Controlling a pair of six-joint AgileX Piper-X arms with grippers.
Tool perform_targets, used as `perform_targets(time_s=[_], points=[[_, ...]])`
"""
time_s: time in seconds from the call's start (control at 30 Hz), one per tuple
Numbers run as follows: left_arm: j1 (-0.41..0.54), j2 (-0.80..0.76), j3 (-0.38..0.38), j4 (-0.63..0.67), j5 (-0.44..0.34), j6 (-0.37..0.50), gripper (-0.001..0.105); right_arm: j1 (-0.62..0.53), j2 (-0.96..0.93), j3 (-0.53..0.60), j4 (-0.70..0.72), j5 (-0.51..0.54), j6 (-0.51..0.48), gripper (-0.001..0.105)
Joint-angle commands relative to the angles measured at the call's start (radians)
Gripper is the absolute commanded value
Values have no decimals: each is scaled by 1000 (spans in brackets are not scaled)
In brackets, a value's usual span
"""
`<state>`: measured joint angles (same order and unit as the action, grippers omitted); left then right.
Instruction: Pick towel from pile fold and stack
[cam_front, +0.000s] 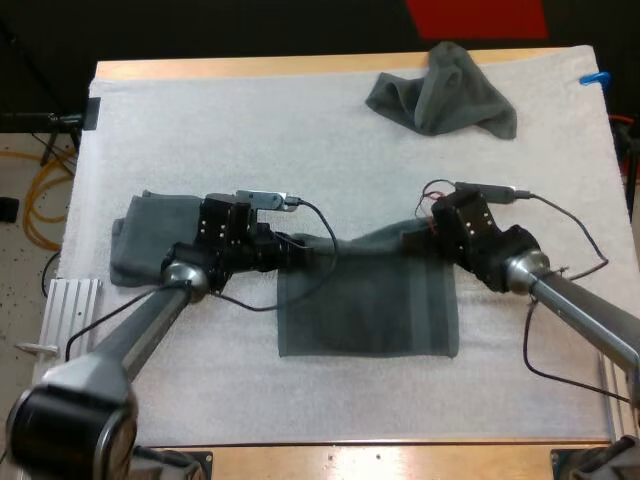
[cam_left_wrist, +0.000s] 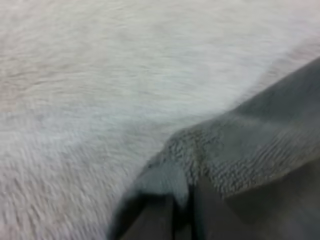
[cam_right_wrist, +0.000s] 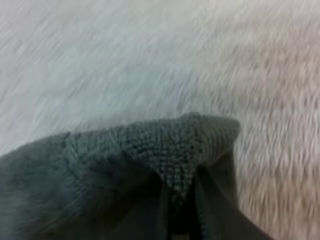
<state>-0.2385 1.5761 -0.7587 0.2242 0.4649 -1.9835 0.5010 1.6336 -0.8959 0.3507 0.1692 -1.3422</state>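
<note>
From above, I see a dark grey-green towel (cam_front: 370, 310) lying mostly flat in the middle of the white mat (cam_front: 250, 130). Its far edge is lifted between my two arms. My left gripper (cam_front: 300, 247) is at the towel's far left corner and my right gripper (cam_front: 412, 238) is at its far right corner. In the left wrist view, the black fingers (cam_left_wrist: 150, 222) are pinched tight on that corner, with the cloth bunched just above the tips. In the right wrist view, the right fingers (cam_right_wrist: 215, 215) likewise press a peaked corner from both sides. A folded towel (cam_front: 140, 240) lies under my left arm, just beside the held one. A crumpled towel (cam_front: 445, 90) sits well apart, near the mat's far edge.
</note>
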Motion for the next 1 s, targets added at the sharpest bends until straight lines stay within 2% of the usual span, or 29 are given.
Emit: perform_targets(time_s=[0.0,0.13,0.2,0.3,0.37,0.4,0.47,0.5,0.53,0.63,0.73,0.8,0.9,0.97], points=[[8,8,-8,-53,28,-1,0,-12,9,-7,-51,-5,-9,0],[39,47,-8,-116,51,-14,1,-33,39,-7,-107,-18,-9,0],[48,47,-9,-129,51,-14,6,-42,40,-12,-115,-29,-9,2],[62,47,-24,-134,67,-14,25,-62,40,-30,-132,-125,-9,24],[65,47,-50,-133,104,-16,44,-80,40,-55,-144,-167,-9,44],[68,47,-60,-133,129,-16,49,-84,40,-66,-144,-174,-9,50],[68,42,-106,-124,244,-16,61,-97,33,-114,-126,-183,-16,63],[68,40,-117,-117,275,-16,62,-98,30,-129,-112,-187,-29,64],[68,30,-140,-93,295,-16,62,-99,18,-158,-82,-198,-51,64],[68,-24,-181,-23,269,2,61,-94,-23,-215,-7,-223,-130,61],[68,-114,-184,27,200,64,61,-82,-81,-258,66,-235,-215,51],[68,-177,-184,83,169,115,61,-75,-114,-274,120,-243,-238,44],[68,-292,-184,203,130,176,61,-51,-159,-293,215,-285,-247,24],[68,-370,-184,311,96,214,62,-19,-180,-293,267,-324,-268,3]])
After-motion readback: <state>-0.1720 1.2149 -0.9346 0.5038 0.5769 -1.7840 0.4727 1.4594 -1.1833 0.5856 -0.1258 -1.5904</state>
